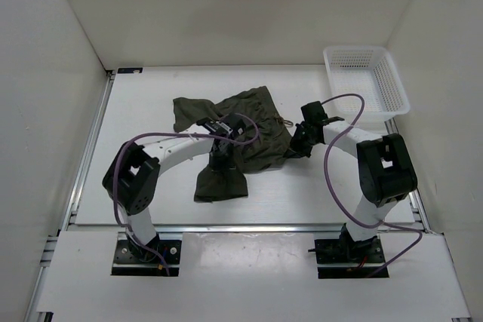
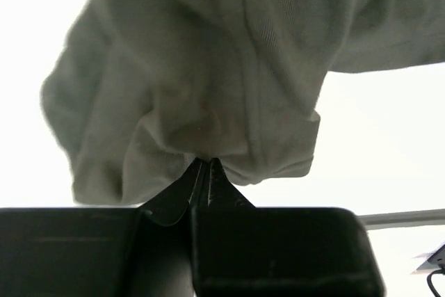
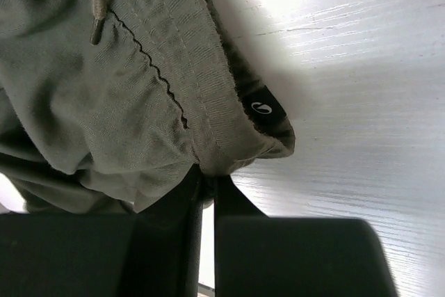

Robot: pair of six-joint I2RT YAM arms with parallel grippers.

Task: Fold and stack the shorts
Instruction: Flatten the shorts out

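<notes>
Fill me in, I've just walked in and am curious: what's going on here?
Two robot arms are handling a pair of dark olive shorts, which lie rumpled and not yet folded on the white table. The left pincer is shut on a bunch of their fabric, and the right pincer is shut on the waistband edge. A white basket sits at the far right corner.
</notes>
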